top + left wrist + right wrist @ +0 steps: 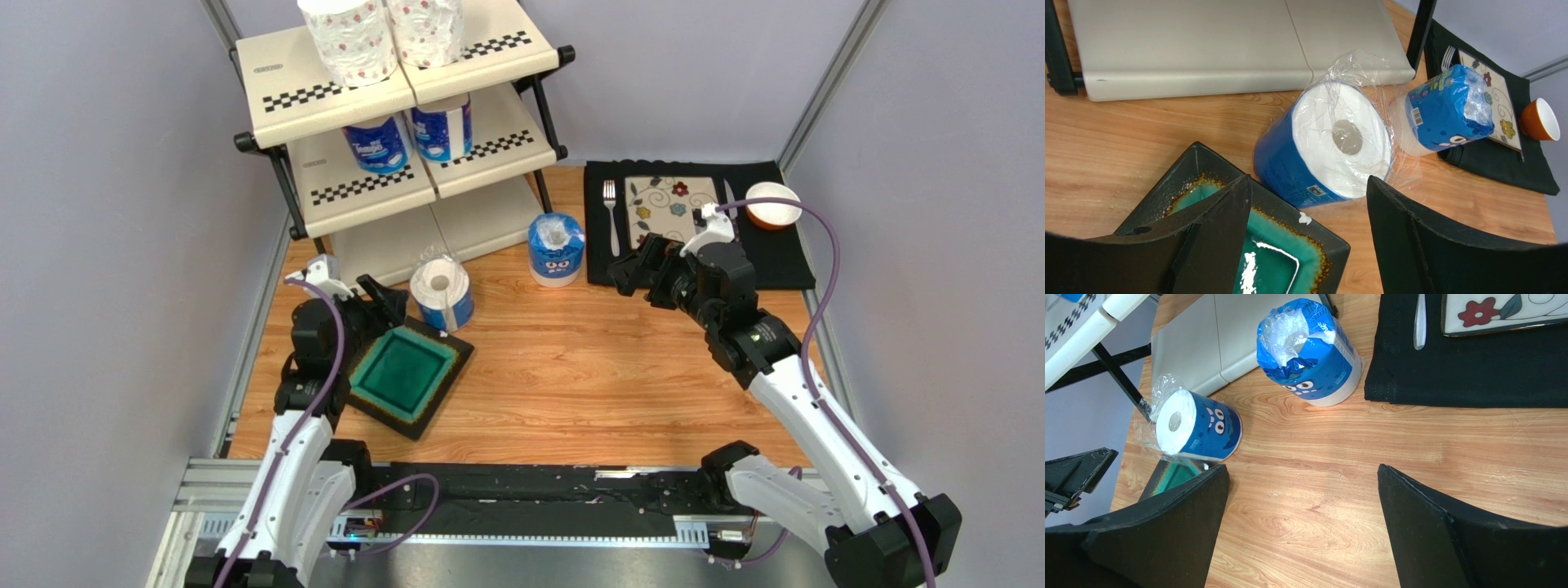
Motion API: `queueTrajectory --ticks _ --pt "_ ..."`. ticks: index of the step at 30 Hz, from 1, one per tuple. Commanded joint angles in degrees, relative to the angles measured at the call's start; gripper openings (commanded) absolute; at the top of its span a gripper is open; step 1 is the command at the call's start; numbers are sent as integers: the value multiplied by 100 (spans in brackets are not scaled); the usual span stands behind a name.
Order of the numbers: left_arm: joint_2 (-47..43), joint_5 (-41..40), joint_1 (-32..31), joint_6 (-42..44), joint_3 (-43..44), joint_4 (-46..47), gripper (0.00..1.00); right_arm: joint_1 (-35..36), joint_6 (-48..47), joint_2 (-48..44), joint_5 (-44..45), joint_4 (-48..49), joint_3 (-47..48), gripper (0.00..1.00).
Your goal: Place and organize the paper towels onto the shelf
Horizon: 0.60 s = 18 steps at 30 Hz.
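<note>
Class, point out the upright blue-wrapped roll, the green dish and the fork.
upright blue-wrapped roll (556, 257), top view, blue side wrap
green dish (402, 371), top view, glazed centre
fork (611, 221), top view, handle

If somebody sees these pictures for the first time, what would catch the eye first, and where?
Most likely two blue-wrapped rolls on the table before the shelf: the upright roll beside the green glazed plate and the upright roll near the black placemat. The shelf already carries two patterned rolls on its top tier and two blue rolls on the middle one. The left tool and right tool are open, empty.
</note>
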Motion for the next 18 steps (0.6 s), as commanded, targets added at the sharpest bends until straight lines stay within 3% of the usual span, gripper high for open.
queueTrajectory --ticks 1,18 --pt "251 196 24 -188 -15 799 77 3 -103 -35 164 140 -43 95" --pt "1692 126 -231 155 468 1537 76 3 -463 -114 445 52 -17 96"
